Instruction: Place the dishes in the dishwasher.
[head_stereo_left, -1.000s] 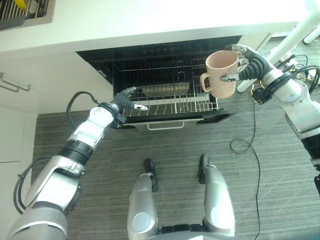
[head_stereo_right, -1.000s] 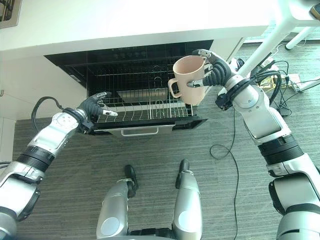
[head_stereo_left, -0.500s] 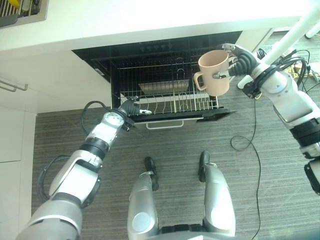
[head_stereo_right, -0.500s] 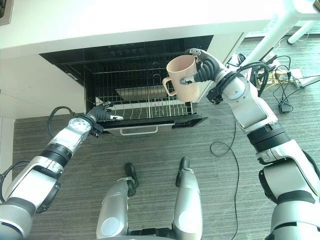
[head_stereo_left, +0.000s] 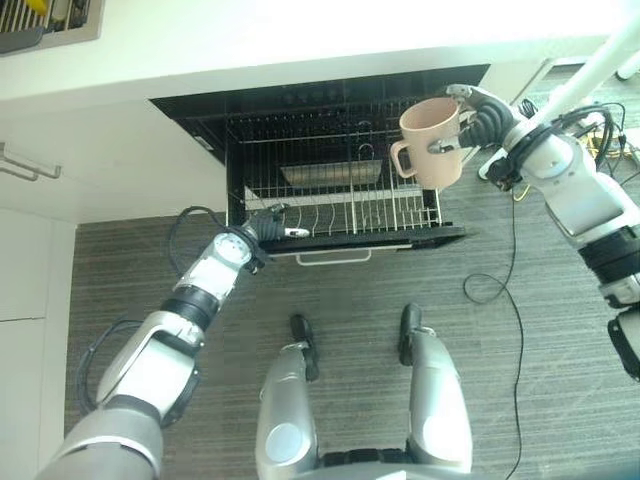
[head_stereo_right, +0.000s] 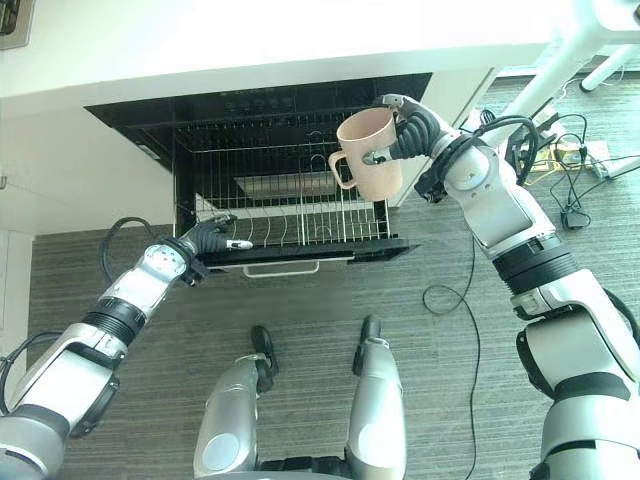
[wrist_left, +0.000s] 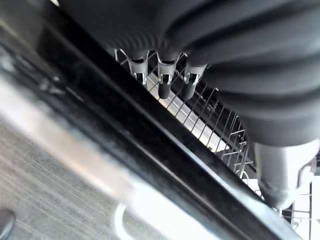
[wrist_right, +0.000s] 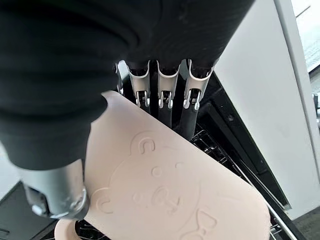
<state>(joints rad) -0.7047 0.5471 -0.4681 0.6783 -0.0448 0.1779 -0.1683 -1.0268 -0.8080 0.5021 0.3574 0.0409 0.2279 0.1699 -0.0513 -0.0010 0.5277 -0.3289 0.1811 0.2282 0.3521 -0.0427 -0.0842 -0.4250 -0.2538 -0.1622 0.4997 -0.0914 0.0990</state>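
A beige mug (head_stereo_left: 432, 150) with a handle hangs in the air over the right front part of the open dishwasher (head_stereo_left: 400, 238). My right hand (head_stereo_left: 482, 122) is shut on the mug (wrist_right: 170, 190), fingers (wrist_right: 165, 95) round one side and thumb on the other. The wire rack (head_stereo_right: 300, 225) is pulled out, with rows of bare tines. My left hand (head_stereo_left: 266, 229) lies at the rack's front left corner, its fingers (wrist_left: 165, 82) straight and reaching over the black front edge.
A metal panel shows through the wires, beneath the rack. A white counter (head_stereo_left: 300, 40) runs above, and a cabinet handle (head_stereo_left: 28, 166) shows at left. A white table leg (head_stereo_left: 590, 80) and cables (head_stereo_left: 612, 135) stand at right.
My left hand has moved down and slightly back toward me at the rack's front left corner. The right hand with the mug has shifted only slightly; the camera has also moved a little.
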